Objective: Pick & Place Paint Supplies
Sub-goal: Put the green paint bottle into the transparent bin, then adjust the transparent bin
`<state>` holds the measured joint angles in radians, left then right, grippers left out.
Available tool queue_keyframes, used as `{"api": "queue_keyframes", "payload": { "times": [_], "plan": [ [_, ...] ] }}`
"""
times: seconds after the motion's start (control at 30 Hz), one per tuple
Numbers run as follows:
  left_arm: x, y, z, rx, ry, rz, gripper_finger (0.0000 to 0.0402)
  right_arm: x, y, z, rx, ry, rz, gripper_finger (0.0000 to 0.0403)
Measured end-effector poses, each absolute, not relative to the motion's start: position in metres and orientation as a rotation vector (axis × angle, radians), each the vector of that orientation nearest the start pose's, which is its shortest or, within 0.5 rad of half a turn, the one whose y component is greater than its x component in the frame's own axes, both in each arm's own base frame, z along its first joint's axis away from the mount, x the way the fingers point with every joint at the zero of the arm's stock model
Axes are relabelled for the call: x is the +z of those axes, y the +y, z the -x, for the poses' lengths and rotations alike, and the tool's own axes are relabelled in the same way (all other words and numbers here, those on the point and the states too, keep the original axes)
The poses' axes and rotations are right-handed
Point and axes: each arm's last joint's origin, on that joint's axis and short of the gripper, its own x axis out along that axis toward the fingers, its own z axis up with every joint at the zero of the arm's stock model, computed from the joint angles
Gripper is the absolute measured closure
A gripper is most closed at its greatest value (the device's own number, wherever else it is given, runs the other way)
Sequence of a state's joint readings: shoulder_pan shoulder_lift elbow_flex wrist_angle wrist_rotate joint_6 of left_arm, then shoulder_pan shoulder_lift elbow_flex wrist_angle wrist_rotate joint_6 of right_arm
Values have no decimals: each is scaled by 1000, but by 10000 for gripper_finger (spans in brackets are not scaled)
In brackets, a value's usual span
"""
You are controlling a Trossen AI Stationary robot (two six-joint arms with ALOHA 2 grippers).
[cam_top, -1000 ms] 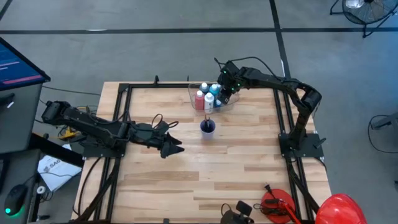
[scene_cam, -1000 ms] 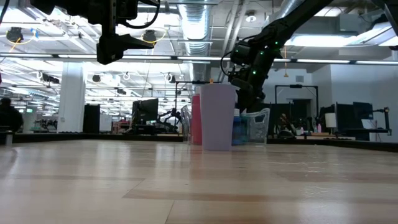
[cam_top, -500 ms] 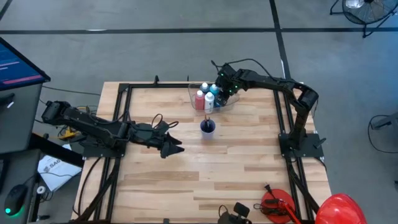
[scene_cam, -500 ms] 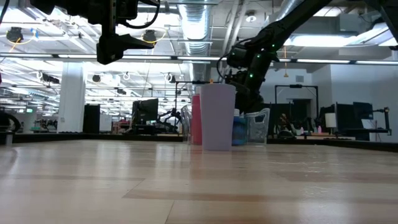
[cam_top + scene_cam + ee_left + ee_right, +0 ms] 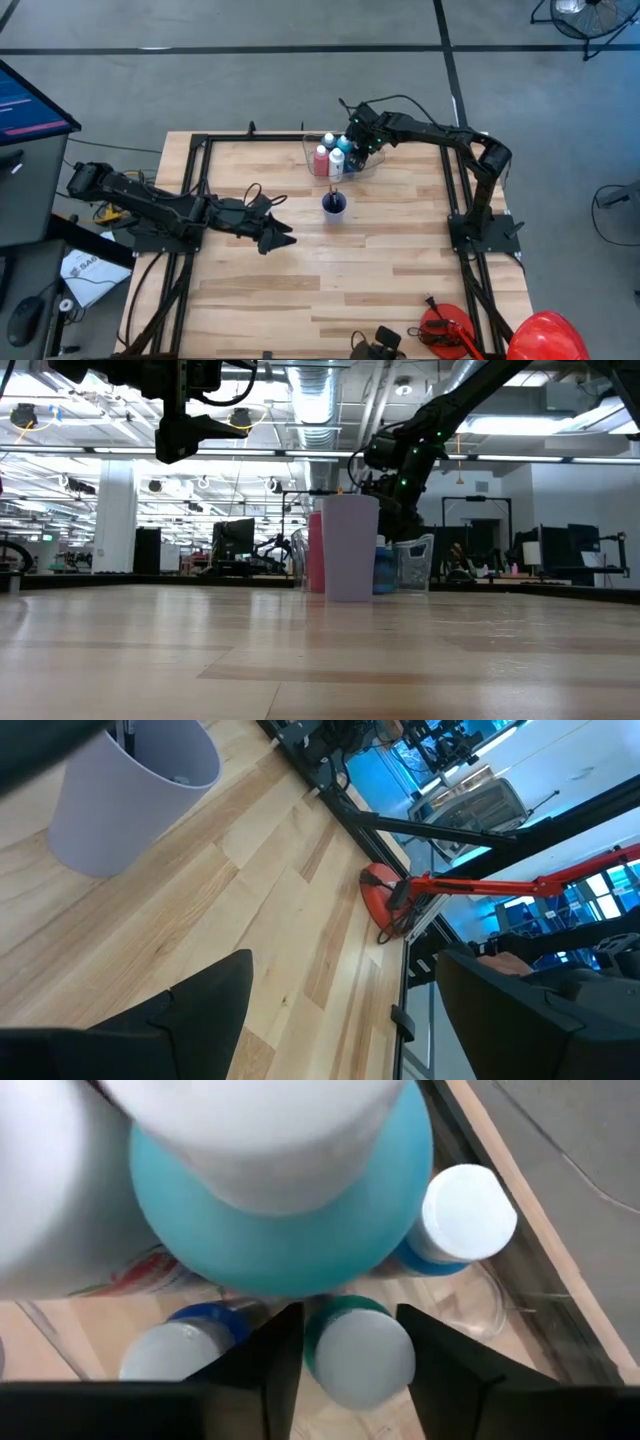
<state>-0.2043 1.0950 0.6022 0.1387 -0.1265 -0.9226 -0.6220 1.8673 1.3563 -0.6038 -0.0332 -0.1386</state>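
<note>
Teal is what sits between my right fingers (image 5: 345, 1355): a small white-capped teal bottle (image 5: 358, 1350), standing in the clear tub (image 5: 340, 155) on the worktop (image 5: 330, 270). The fingers flank its cap on both sides; whether they pinch it or have let go, I cannot tell. Just beyond them rises the larger light blue bottle (image 5: 285, 1210), with a blue bottle (image 5: 460, 1220) to one side and another white-capped blue one (image 5: 185, 1345) to the other. A printed label shows beneath, too blurred to read. My left fingers (image 5: 283, 237) hang spread apart, well away from the tub, holding nothing. The lilac cup (image 5: 125, 790), with a brush (image 5: 334, 193) standing in it, sits just ahead of them.
</note>
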Motion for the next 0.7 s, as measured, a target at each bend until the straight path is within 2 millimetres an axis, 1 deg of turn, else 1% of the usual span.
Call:
{"api": "queue_keyframes", "payload": {
  "times": [0.1,0.2,0.3,0.4,0.5,0.7],
  "plan": [
    [242,-44,-230,90,358,854,94,200,-222,-311,-446,1110,-244,236],
    [242,-44,-230,90,358,854,94,195,-221,-309,-439,1143,-257,211],
    [242,-44,-230,89,358,854,94,198,-221,-309,-444,1137,-252,186],
    [242,-44,-230,89,358,854,94,197,-220,-308,-442,1152,-258,166],
    [242,-44,-230,89,358,853,94,197,-220,-308,-445,1154,-264,156],
    [242,-44,-230,89,358,853,94,197,-219,-307,-452,1156,-277,153]
  ]
}}
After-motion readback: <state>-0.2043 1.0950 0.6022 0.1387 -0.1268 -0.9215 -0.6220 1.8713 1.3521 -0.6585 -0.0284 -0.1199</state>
